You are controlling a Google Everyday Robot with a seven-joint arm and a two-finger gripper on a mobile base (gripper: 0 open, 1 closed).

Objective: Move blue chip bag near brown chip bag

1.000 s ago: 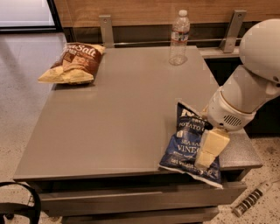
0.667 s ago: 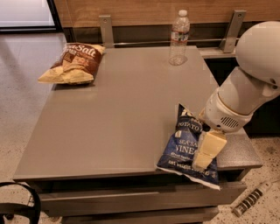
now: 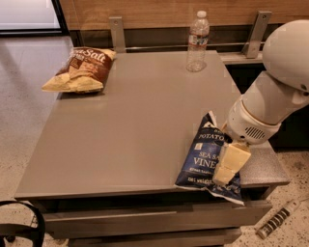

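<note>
Blue chip bag [image 3: 203,161] at front right corner of table [image 3: 125,125], lower end overhanging the edge, gripper [image 3: 226,170] overlapping its right side, grip cannot be told, brown chip bag [image 3: 82,70] at far left corner, well apart.

Likely an office break area (or a test space): a grey bench [image 3: 120,125] on speckled terrazzo floor [image 3: 19,106], wood-panelled wall [image 3: 154,13] behind with metal brackets [image 3: 116,33]. The pincer [image 3: 228,166] hangs over the bench's near right corner.
</note>
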